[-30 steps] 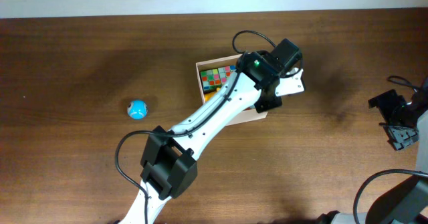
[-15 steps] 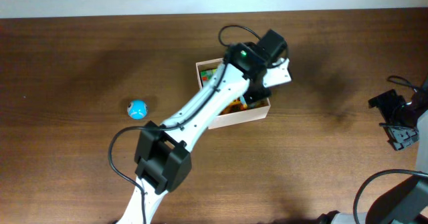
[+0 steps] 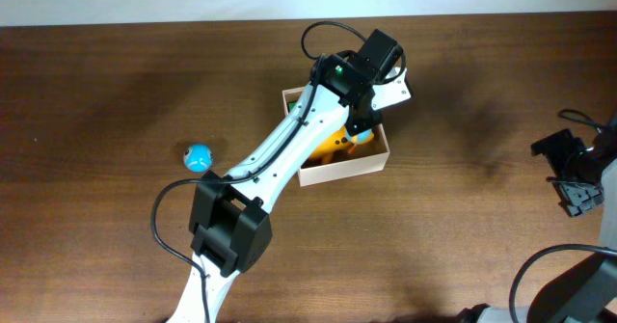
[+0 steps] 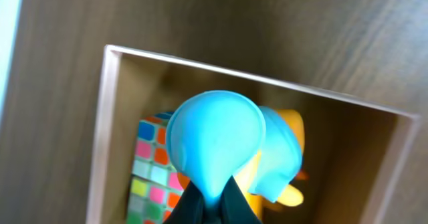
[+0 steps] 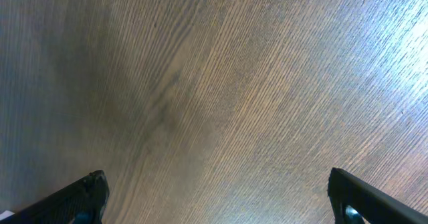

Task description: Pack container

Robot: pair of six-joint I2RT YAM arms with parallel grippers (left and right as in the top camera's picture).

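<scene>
Inspection finding: the container (image 3: 343, 172) sits on the table (image 3: 116, 92) toward the far side, slightly right of centre in the overhead view, with its open top facing up and its cream walls intact. The left arm (image 3: 280, 159) reaches diagonally from the near edge across the container, covering much of its interior from above. The left end effector (image 4: 251, 134) is positioned over the container opening and is clenched, its black fingertips (image 4: 214, 134) pressed together with a light-blue object between them. In the left wrist view, a multicoloured puzzle cube (image 4: 152, 177) lies inside the container (image 4: 110, 117) against one wall, and a yellow toy (image 4: 294, 134) lies beside it, partly hidden behind the light-blue object. The yellow toy (image 3: 339, 142) is also visible from overhead, next to the arm. A small blue ball (image 3: 198, 156) rests on the table well apart from the container, on its left. The right end effector (image 5: 224, 197) is released, jaws spread wide over bare wood; from overhead it (image 3: 569, 174) stands near the right edge, well apart from the container.
</scene>
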